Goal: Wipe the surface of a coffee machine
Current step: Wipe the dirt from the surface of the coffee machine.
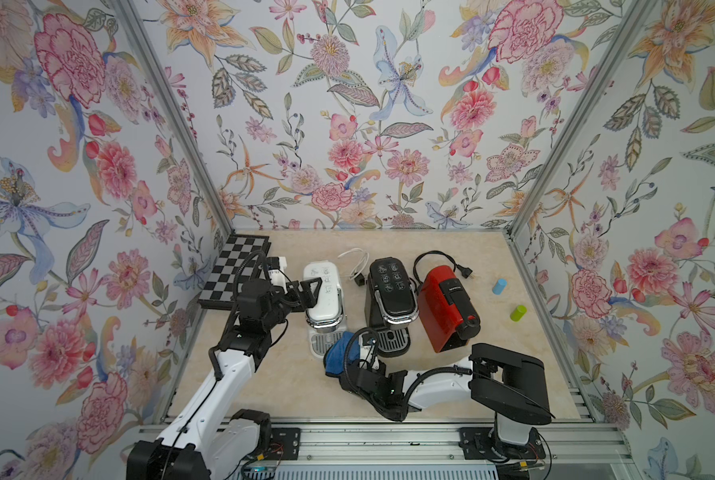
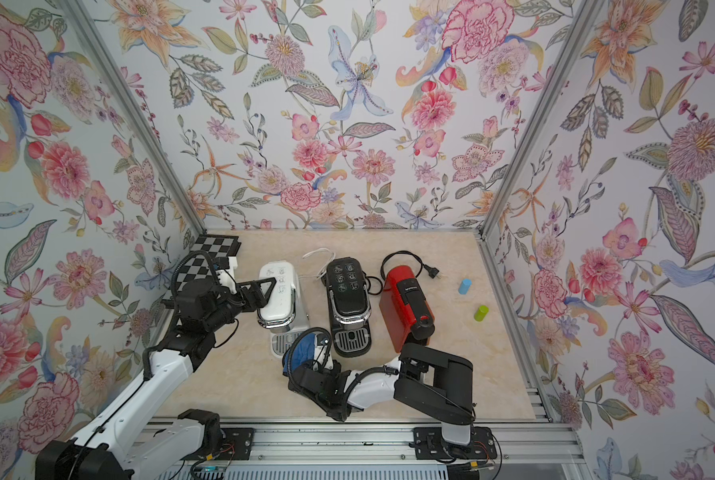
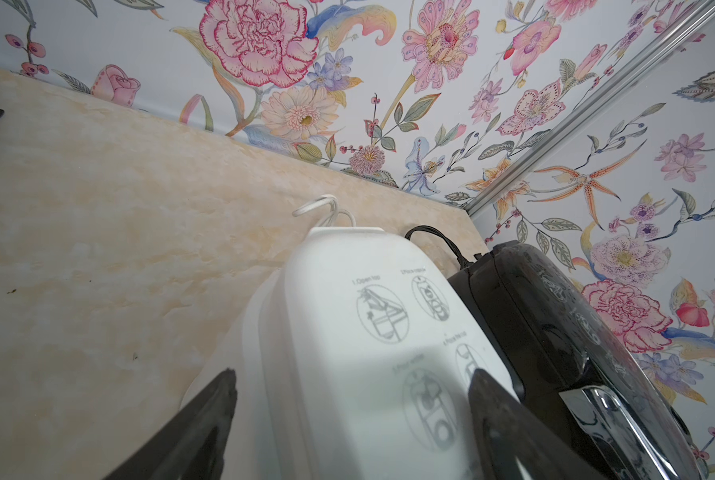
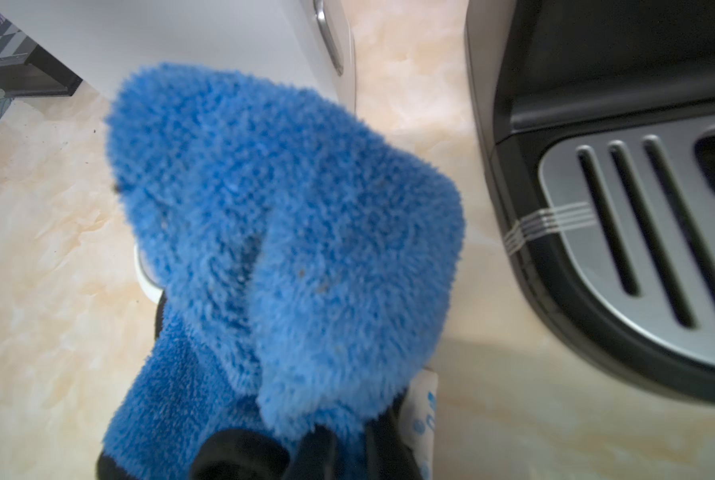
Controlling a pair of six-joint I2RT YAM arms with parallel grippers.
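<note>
Both top views: high at the front, looking steeply down, sharing the whole table. Left wrist view: close over the white coffee machine, facing the back wall. Right wrist view: low, tight behind the blue cloth.

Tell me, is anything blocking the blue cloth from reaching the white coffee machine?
Nothing visible. The cloth, in the shut right pincer, sits close by the front of the white machine, near its drip tray. The open left pincer straddles its top and may crowd wiping there.
</note>
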